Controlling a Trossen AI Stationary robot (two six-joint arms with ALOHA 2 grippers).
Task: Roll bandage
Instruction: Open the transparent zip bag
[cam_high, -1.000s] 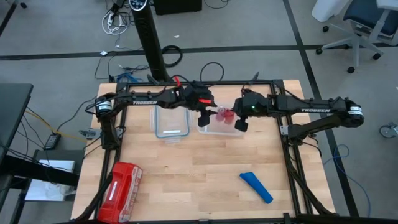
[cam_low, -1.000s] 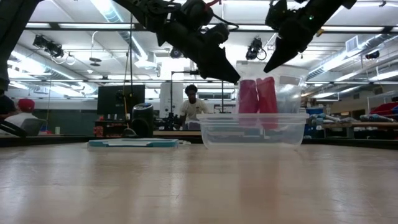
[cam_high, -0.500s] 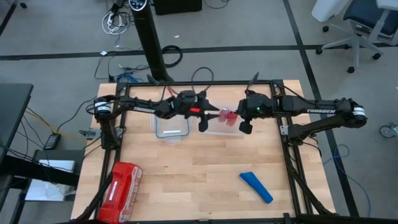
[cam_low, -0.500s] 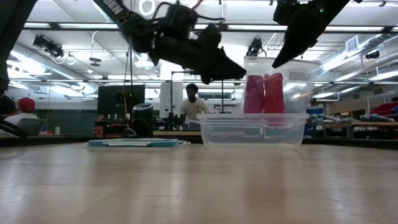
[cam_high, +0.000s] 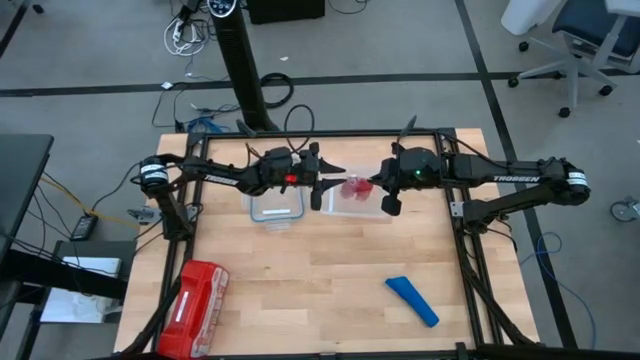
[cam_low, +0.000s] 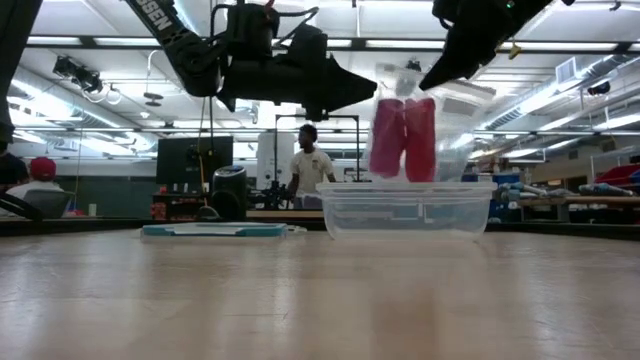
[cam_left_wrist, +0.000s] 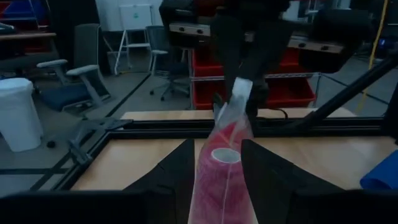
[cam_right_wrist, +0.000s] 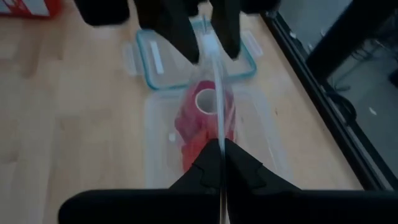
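The blue bandage lies flat on the table near the front right, and no gripper touches it. A clear plastic bag with red-pink rolls inside hangs over a clear container, held by my right gripper. My left gripper is level at the bag's left end, with a finger on each side. My right gripper is shut on the bag's right end, slanting down. My left gripper has the bag's roll-filled end between its two fingers, and the bag fills the gap. The fingers come level from the table's left. My right gripper pinches the bag's thin flat plastic edge at its upper right. It slants down from the table's right. The bag hangs below, its bottom about level with the container's rim.
The container's lid lies just left of the container. A red zip pouch sits at the front left corner. People and desks show in the room beyond the table's far edge.
My left gripper has tipped up from slanting downward to level and has risen a little beside the bag. The bag has shifted slightly toward the table's left. Its bottom has come up from inside the container to about rim height.
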